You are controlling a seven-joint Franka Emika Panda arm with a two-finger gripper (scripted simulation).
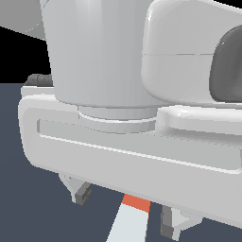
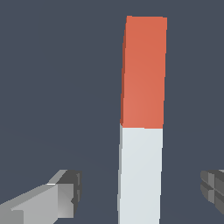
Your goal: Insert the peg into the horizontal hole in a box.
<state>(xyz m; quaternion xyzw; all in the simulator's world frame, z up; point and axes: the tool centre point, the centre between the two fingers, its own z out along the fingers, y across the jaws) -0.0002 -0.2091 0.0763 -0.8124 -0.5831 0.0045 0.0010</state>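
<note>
Hovering over the peg (image 2: 141,127), the gripper (image 2: 142,192) had its fingers (image 2: 65,194) spread wide, one on each side of the white half, touching nothing and holding nothing. The peg lay flat on the dark floor (image 2: 52,87). Neither box nor hole was in view, so grasping, carrying and inserting all seemed left to do

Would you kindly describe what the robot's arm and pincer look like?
The arm is smooth, glossy white, with rounded housings and one dark grey inset. The pincer has a broad white body; its fingers are light grey with darker grey pads. No cables or markings show.
</note>
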